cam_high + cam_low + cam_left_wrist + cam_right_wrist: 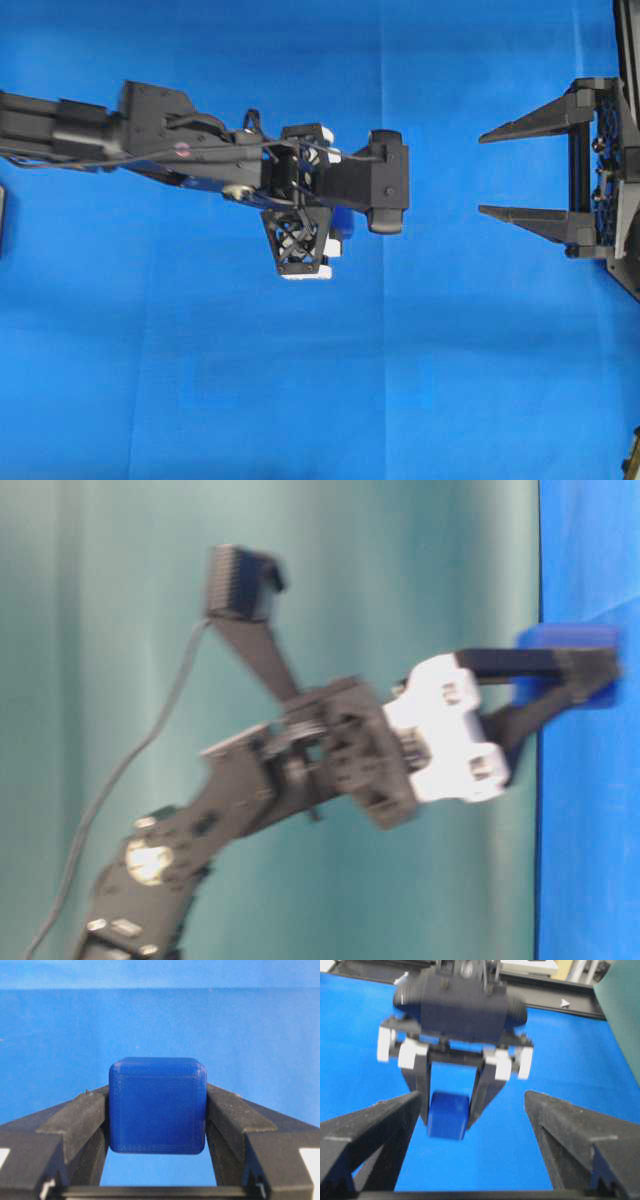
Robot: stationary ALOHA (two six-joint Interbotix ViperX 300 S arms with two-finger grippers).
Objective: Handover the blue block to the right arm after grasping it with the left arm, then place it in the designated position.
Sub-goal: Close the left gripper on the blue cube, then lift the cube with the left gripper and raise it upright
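The blue block [157, 1105] is a dark-blue cube with rounded edges, pinched between the two black fingers of my left gripper [156, 1092]. That gripper [303, 243] points down at the cloth left of centre, and the arm's body partly hides the block from overhead. From table level the block [565, 640] sits at the fingertips [585, 665], low over the cloth. My right gripper [482, 174] stands wide open at the right edge, its fingers aimed at the left gripper and well apart from it. In the right wrist view the block [448, 1115] hangs ahead of my right gripper [474, 1094].
Blue cloth [400, 380] covers the whole table. The left wrist camera housing [387, 182] juts out between the two grippers. A black frame rail [555, 995] runs along the cloth's far edge behind the left arm.
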